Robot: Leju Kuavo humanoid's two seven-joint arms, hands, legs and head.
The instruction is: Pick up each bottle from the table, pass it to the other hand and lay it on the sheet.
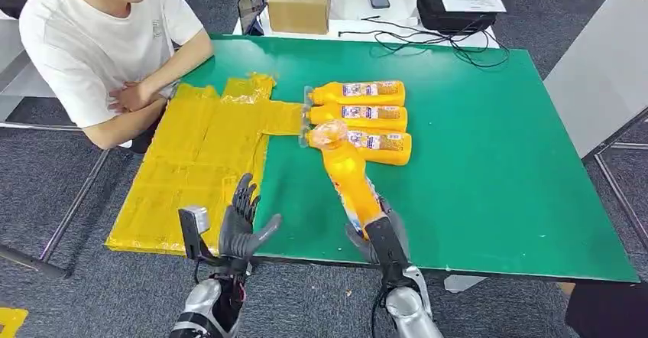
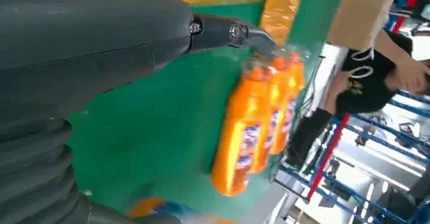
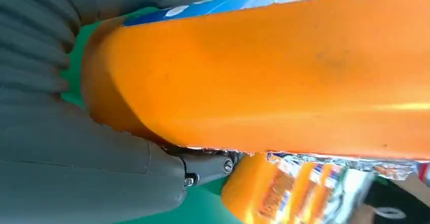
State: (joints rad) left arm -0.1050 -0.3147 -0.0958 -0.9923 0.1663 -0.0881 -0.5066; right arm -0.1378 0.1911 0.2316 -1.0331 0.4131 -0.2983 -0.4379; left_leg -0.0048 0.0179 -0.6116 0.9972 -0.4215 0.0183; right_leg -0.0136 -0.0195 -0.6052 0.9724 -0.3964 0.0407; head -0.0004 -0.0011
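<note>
My right hand [image 1: 380, 235] grips an orange bottle [image 1: 348, 171] by its base, lifted above the green table [image 1: 489, 162] with its wrapped cap end pointing away from me. The same bottle [image 3: 274, 77] looms large in the right wrist view, with my thumb [image 3: 203, 168] under it. Three more orange bottles [image 1: 359, 114] lie side by side on the table just beyond; the left wrist view shows them too [image 2: 258, 127]. My left hand [image 1: 243, 219] is raised, fingers spread, holding nothing, at the near edge of the crinkled yellow sheet [image 1: 195, 162].
A person in a white shirt [image 1: 99, 40] sits at the table's far left corner, arms folded by the sheet. Behind the table stand a cardboard box [image 1: 299, 1], a phone, a black bag [image 1: 451, 13] and loose cables [image 1: 428, 40]. A second table [image 1: 604, 70] lies right.
</note>
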